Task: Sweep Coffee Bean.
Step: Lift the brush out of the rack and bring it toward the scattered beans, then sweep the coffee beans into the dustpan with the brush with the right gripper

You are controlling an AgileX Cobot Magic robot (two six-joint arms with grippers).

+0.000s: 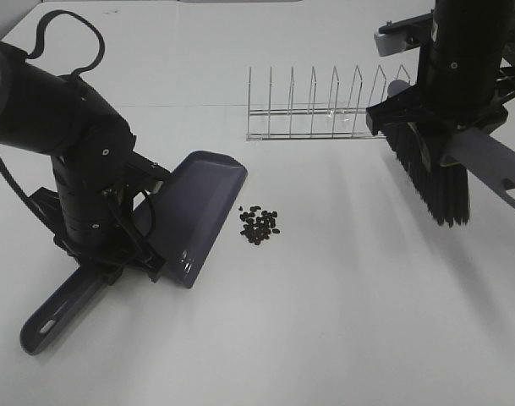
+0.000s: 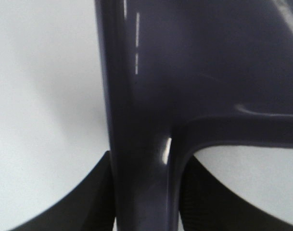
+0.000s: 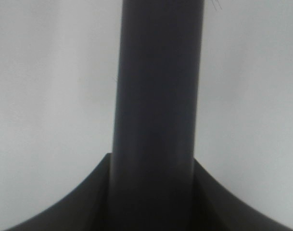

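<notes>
A small pile of dark coffee beans (image 1: 260,225) lies on the white table (image 1: 325,321), just right of the mouth of a purple-grey dustpan (image 1: 194,211). My left gripper (image 1: 126,254) is shut on the dustpan's handle (image 2: 141,183), with the pan resting on the table. My right gripper (image 1: 447,127) is shut on the grey handle (image 3: 158,110) of a brush and holds it in the air at the right. The brush's black bristles (image 1: 435,182) hang down, well right of and above the beans.
A wire dish rack (image 1: 325,110) stands at the back of the table, just left of the brush. The dustpan's handle end (image 1: 50,321) reaches toward the front left.
</notes>
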